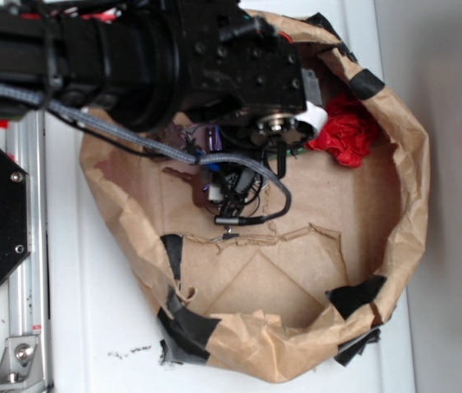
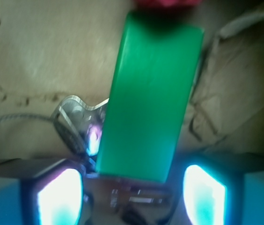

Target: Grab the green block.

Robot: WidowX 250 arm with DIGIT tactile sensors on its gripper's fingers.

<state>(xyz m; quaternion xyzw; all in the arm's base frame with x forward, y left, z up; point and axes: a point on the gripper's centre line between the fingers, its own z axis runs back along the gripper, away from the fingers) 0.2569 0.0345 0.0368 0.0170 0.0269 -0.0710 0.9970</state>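
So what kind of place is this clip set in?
Likely a lab bench setup: a taped brown paper enclosure on a white table, a metal rail, and props like the green block.

Wrist view soft, blurry; pincer pads [image 2: 59, 199] glare bright. Exterior evenly lit, sharper.

No text, label, brand or number seems readable anywhere in either blurry view.

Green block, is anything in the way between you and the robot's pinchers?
Nothing visible. In the wrist view the green block lies straight ahead of the open gripper, its near end between the two fingers. The key lies left of it.
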